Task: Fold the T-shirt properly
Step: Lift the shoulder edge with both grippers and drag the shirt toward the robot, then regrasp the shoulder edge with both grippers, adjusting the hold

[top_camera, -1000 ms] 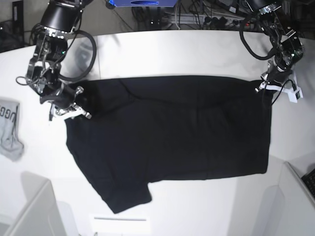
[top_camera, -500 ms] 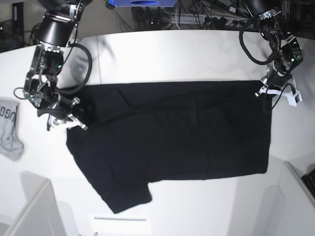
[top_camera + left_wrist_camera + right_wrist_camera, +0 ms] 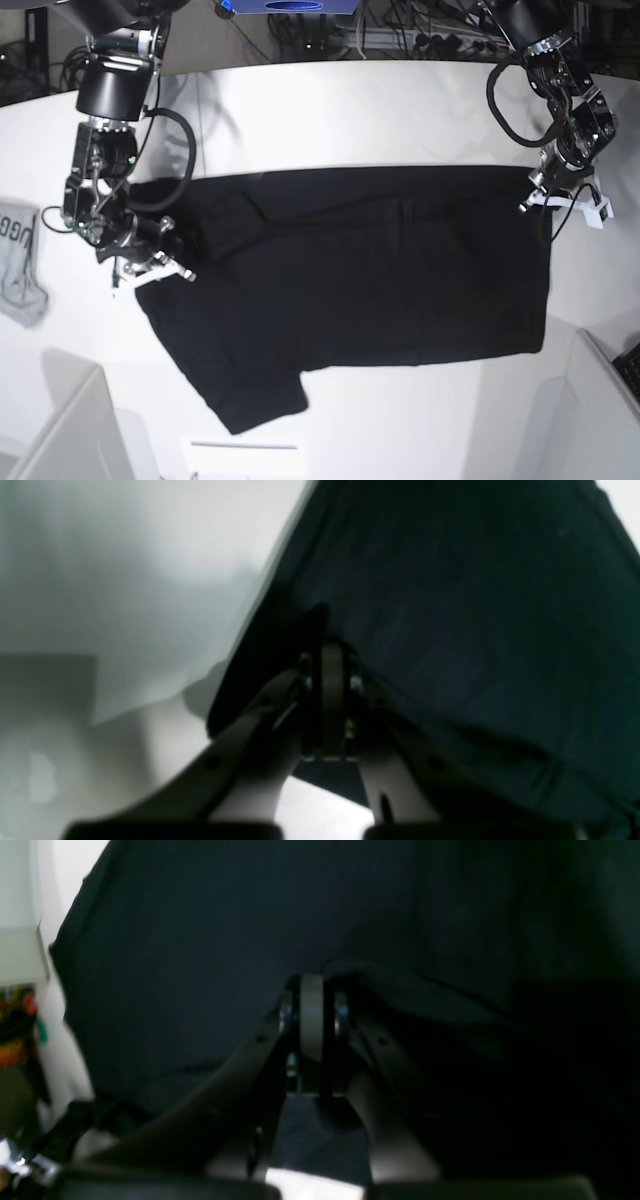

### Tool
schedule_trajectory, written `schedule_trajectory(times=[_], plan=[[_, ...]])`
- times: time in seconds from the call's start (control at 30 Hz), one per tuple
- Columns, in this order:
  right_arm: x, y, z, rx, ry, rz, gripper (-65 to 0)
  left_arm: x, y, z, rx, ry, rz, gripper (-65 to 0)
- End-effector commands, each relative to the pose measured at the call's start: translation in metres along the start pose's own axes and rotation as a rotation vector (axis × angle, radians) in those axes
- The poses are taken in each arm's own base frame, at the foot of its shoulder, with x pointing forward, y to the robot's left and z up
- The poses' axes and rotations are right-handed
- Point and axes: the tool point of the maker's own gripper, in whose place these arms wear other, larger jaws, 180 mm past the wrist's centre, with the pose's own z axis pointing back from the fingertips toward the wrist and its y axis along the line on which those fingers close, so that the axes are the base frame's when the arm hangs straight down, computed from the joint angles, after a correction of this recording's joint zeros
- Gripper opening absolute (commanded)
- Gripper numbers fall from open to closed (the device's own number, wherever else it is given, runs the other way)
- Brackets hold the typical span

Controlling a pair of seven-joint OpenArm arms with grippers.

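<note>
Both grippers sit lower than before, top edge pulled down. Grey garment (image 3: 20, 262), lettering "UGG" partly readable. Right gripper (image 3: 152, 268) clamped on T-shirt (image 3: 370, 270), spread on table (image 3: 350, 110); left gripper (image 3: 565, 200) clamped on its corner.

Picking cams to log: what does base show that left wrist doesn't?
Only base: the whole T-shirt spread on the table, both arms, the right gripper at the shirt's other end, and a grey garment at the table edge. Only left wrist: a close look at the left gripper, shut on a pinch of black cloth. Both: the shirt, the white table and the left gripper at the shirt's edge.
</note>
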Motion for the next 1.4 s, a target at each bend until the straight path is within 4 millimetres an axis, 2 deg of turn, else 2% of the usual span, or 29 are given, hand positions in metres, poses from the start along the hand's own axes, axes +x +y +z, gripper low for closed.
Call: schedule_trajectory(times=[0.0, 0.23, 0.53, 0.57, 0.63, 0.7, 0.73, 0.83, 0.93, 1.07, 1.17, 1.2, 1.3, 1.37], plan=[[0.018, 0.005, 0.005, 0.014, -0.044, 0.010, -65.0, 0.011, 0.000, 0.002, -0.004, -0.031, -0.002, -65.0], [0.017, 0.002, 0.006, 0.006, -0.046, 0.010, -65.0, 0.007, 0.005, -0.009, 0.004, -0.003, 0.026, -65.0], [0.013, 0.000, 0.007, 0.007, -0.041, 0.004, -65.0, 0.016, 0.006, -0.009, 0.002, -0.019, 0.028, -65.0], [0.013, -0.003, 0.008, 0.004, -0.044, -0.003, -62.1, 0.016, 0.005, -0.008, 0.001, -0.022, 0.026, -60.1], [0.016, -0.010, 0.011, -0.001, -0.061, -0.031, -44.6, 0.017, 0.005, -0.008, 0.000, -0.025, 0.025, -50.4], [0.019, -0.014, 0.014, 0.001, -0.084, -0.072, -31.2, 0.019, 0.004, -0.008, -0.002, -0.029, 0.027, -42.0], [0.023, -0.018, 0.017, 0.000, -0.102, -0.093, -28.7, 0.022, 0.002, -0.008, -0.007, -0.035, 0.028, -38.3], [0.032, -0.029, 0.032, -0.012, -0.161, -0.126, -28.2, 0.029, -0.004, -0.009, -0.022, -0.049, 0.028, -27.8], [0.039, -0.024, 0.049, -0.009, -0.214, -0.088, -28.2, 0.040, -0.011, -0.007, -0.035, -0.081, 0.023, -22.9], [0.040, -0.017, 0.070, -0.010, -0.267, -0.034, -28.2, 0.063, -0.026, 0.006, -0.064, -0.153, -0.009, -21.9], [0.032, -0.013, 0.080, -0.008, -0.297, -0.027, -28.4, 0.078, -0.038, 0.021, -0.083, -0.212, -0.041, -21.9], [0.028, -0.017, 0.086, -0.018, -0.317, -0.040, -28.4, 0.080, -0.035, 0.027, -0.076, -0.225, -0.048, -21.9], [0.014, -0.032, 0.102, -0.048, -0.372, -0.100, -28.4, 0.077, -0.011, 0.047, -0.024, -0.256, -0.045, -21.7], [0.002, -0.043, 0.111, -0.073, -0.395, -0.144, -28.4, 0.060, 0.001, 0.052, -0.014, -0.238, -0.054, -21.9]])
